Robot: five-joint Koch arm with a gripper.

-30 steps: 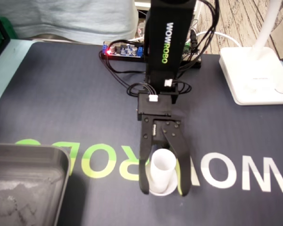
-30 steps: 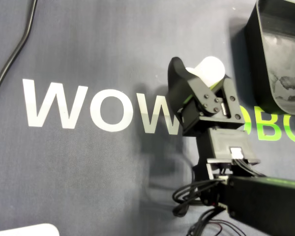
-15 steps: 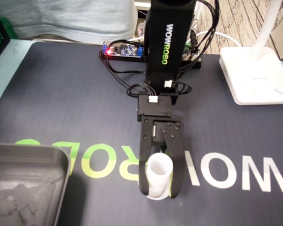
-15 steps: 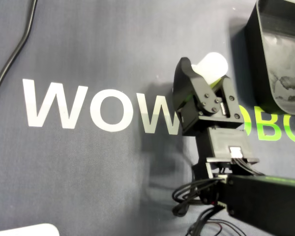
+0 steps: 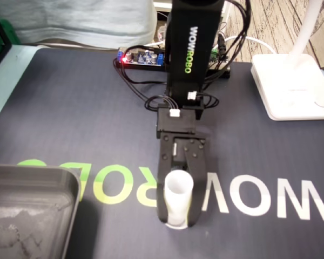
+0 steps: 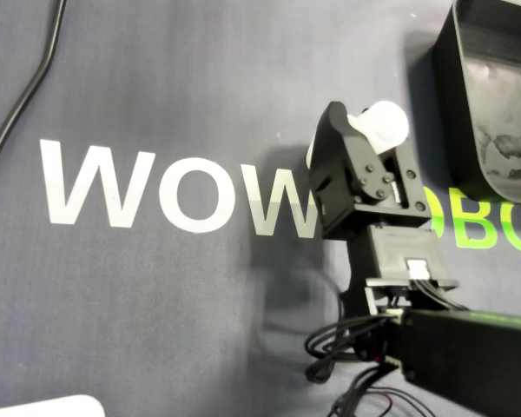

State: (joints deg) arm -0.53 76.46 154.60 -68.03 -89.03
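1. Nearest in the fixed view, the tray [image 5: 32, 183] sits at the mat's [image 5: 70, 118] lower left corner; the overhead view has it at the upper right [image 6: 469, 87].
2. Just right of it in the fixed view stands the cup [image 5: 179, 197], white and upright, over the lettering between the green "R" and the white "W".
3. The gripper [image 5: 177, 220] is clamped on the cup, one black finger pressed to each side. Overhead, the cup's round top [image 6: 384, 126] pokes out between the fingers, and the gripper [image 6: 369, 130] hugs it tight.
4. The cup's foot looks to be on the mat; I cannot tell for sure.
5. Behind that, the arm [image 5: 190, 48] rises with black wires at the wrist.
6. Farther back, a board [image 5: 140, 58] glows red at the arm's foot.
7. Far right, the lamp base [image 5: 291, 86] rests on the mat's edge.
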